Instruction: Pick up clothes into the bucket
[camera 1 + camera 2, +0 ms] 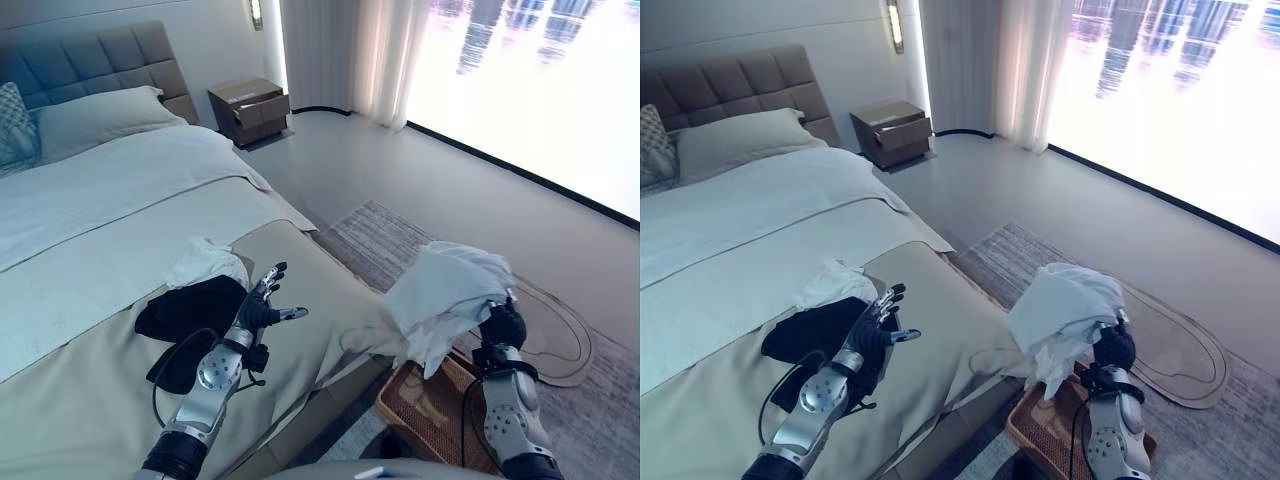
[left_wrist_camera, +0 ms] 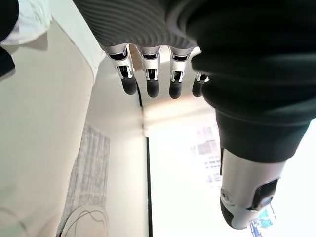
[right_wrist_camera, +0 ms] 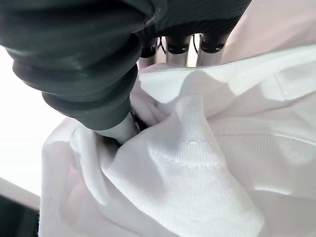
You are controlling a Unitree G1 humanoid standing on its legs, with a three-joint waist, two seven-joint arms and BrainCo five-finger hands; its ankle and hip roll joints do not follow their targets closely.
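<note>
Above basket (image 1: 425, 415), right hand (image 1: 503, 325) gripping shirt (image 1: 445, 290)

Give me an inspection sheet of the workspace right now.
Surface: bed, beige cover at its foot.
Job's things: white garment bunched in the right hand above the woven basket; black garment and white cloth on the bed.
Clutter: nothing seen.
Hands: right shut on the white garment; left hand open, empty, over the bed.
Cables: black cable looped beside the left arm, over the bed.
Surroundings: pillows, nightstand, rug, curtain.
</note>
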